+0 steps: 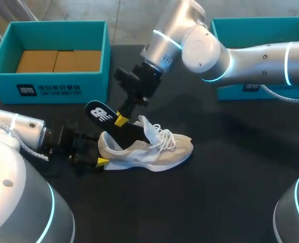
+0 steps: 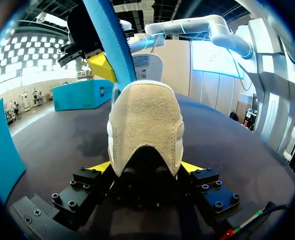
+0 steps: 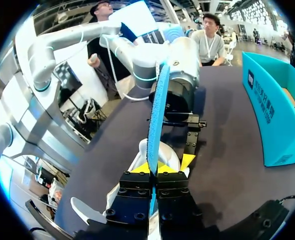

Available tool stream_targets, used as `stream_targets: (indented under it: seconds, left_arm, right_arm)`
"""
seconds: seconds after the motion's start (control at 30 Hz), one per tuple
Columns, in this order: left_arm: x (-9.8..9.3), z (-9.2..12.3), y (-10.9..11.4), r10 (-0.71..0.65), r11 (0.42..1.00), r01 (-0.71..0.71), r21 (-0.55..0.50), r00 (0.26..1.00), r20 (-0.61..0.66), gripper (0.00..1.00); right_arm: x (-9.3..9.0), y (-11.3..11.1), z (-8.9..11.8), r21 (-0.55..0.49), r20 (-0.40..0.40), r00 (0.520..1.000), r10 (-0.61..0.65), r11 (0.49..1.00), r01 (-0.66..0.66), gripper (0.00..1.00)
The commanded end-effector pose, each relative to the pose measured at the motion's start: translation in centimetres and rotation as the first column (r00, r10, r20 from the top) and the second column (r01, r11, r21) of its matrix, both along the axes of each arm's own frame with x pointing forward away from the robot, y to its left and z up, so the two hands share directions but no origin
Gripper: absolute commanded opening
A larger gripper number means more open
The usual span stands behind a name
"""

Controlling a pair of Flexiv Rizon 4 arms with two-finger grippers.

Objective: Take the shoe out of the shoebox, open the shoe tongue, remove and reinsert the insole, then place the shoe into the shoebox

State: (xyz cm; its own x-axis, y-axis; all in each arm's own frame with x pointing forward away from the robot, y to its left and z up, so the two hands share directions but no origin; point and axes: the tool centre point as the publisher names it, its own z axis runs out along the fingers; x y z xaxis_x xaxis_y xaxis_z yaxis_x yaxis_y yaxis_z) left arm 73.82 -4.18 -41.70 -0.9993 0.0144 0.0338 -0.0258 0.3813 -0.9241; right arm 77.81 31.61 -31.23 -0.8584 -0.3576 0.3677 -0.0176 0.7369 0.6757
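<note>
A beige sneaker (image 1: 159, 149) with white laces stands upright on the black table. My left gripper (image 1: 103, 153) is at its heel (image 2: 145, 125), with a yellow tip pressed against each side, so it is shut on the shoe. The insole (image 1: 100, 112), black on top and blue underneath (image 2: 107, 40), stands tilted with its lower end in the shoe's opening. My right gripper (image 1: 121, 120) is shut on it just above the opening. In the right wrist view the insole (image 3: 157, 105) shows edge-on between the closed fingers of that gripper (image 3: 154, 169).
An open teal shoebox (image 1: 48, 90) with cardboard inside stands at the back left. A second teal box (image 1: 251, 93) sits at the back right under my right arm. Bare black table lies in front of the shoe.
</note>
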Motion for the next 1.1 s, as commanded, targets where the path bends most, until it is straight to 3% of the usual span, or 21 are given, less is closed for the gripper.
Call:
stream_targets:
  seconds: [0.03,0.47,0.8,1.1]
  left_arm:
    - [0.1,-0.3,-0.1,0.001,1.000,-0.001,0.001,1.000,0.000,0.00]
    - [0.1,-0.3,-0.1,0.001,1.000,-0.001,0.001,1.000,0.000,0.00]
    - [0.1,-0.3,-0.1,0.001,1.000,-0.001,0.001,1.000,0.000,0.00]
    - [0.1,-0.3,-0.1,0.001,1.000,-0.001,0.001,1.000,0.000,0.00]
  right_arm:
    - [0.0,-0.3,0.6,0.012,-0.015,0.999,-0.028,1.000,0.028,0.00]
    - [-0.3,0.5,3.4,0.066,-0.069,0.997,-0.025,0.997,0.030,0.00]
    - [-1.6,-0.3,4.8,0.157,-0.099,0.979,-0.179,0.969,0.193,0.00]
    - [-1.7,-0.2,8.7,0.173,-0.103,0.949,-0.298,0.934,0.312,0.00]
